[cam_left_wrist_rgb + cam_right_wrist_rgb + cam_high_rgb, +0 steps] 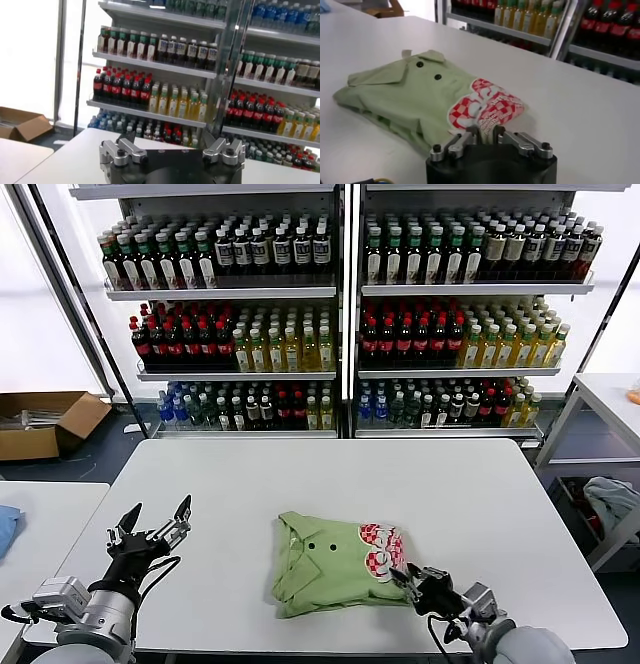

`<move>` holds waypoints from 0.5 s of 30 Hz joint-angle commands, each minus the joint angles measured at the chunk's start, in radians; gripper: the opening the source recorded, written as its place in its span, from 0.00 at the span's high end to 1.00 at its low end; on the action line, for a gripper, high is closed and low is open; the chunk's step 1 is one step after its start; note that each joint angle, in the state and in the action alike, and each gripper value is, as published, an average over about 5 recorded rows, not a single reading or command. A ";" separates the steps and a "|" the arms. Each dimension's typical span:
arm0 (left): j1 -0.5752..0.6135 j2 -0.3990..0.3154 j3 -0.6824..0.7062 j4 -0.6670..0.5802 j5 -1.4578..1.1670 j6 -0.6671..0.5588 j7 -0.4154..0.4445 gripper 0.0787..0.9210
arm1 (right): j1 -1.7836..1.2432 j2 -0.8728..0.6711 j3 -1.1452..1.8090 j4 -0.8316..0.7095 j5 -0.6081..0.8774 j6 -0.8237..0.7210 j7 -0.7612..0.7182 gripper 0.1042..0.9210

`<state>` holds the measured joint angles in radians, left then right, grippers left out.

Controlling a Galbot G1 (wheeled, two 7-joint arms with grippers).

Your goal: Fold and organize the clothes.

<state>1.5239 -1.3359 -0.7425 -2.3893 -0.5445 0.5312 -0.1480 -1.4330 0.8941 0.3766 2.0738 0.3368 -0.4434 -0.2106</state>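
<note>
A light green collared shirt (330, 559) with two dark buttons and a red-and-white checkered print lies folded on the white table (300, 474), near its front edge. It also shows in the right wrist view (415, 95). My right gripper (405, 576) is at the shirt's right front corner, by the print. In the right wrist view this gripper (485, 131) is slightly open at the shirt's edge. My left gripper (160, 519) is open and empty, held above the table's left front part, well apart from the shirt; it shows in the left wrist view (171, 145). No plain T-shirt is in view.
Shelves of bottles (330, 324) stand behind the table. A second table (40, 514) with a blue cloth (5, 529) is at the left. A cardboard box (45, 422) lies on the floor. A cart with cloth (612, 499) is at the right.
</note>
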 commanded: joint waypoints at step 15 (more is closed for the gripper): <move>0.033 -0.023 -0.003 -0.031 -0.007 0.001 0.001 0.12 | 0.205 0.279 -0.217 -0.193 0.018 0.001 0.089 0.20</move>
<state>1.5462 -1.3512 -0.7457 -2.4126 -0.5436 0.5329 -0.1480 -1.3958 1.0372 0.3450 2.0913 0.3464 -0.3885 -0.1350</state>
